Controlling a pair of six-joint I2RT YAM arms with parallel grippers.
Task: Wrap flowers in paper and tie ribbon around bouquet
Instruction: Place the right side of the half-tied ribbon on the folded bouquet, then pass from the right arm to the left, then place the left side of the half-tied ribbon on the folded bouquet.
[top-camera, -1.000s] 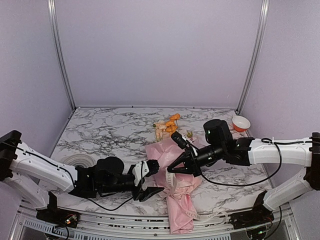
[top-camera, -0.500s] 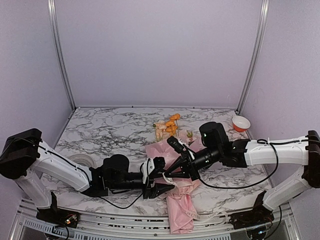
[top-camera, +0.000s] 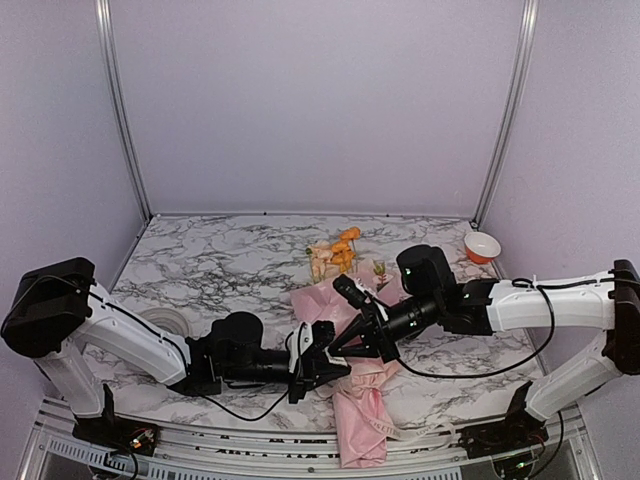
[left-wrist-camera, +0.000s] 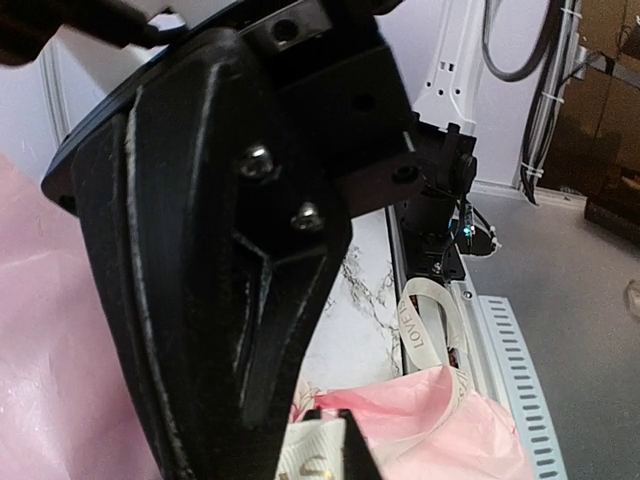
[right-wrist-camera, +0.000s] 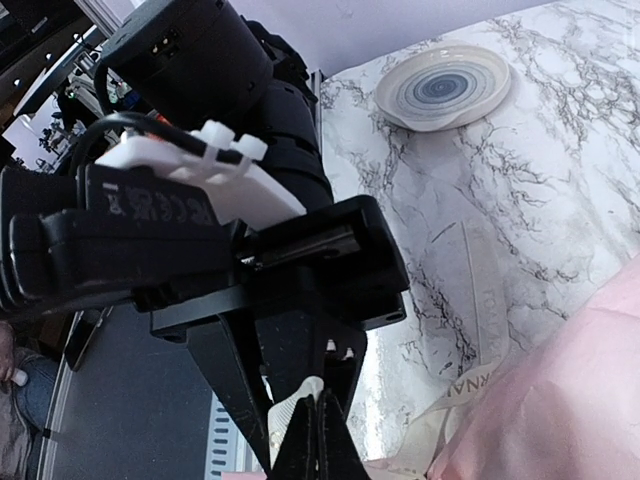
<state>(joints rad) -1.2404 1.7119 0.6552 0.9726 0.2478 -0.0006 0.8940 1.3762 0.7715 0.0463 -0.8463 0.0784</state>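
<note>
Left tool (top-camera: 333, 366), right tool (top-camera: 337, 350) at bouquet (top-camera: 362, 402)

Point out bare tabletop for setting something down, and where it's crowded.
Free: the far-left marble between the left wall, the grey disc and the flowers; also the near-right strip between the right arm and front edge. Crowded: front centre, where left pincer and right pincer meet over the bouquet.

On the table (top-camera: 230, 260) the bouquet (top-camera: 362, 405) lies before me, flowers (top-camera: 338, 252) at its far end; bowl (top-camera: 482, 246) far right, disc (top-camera: 165, 321) left.
</note>
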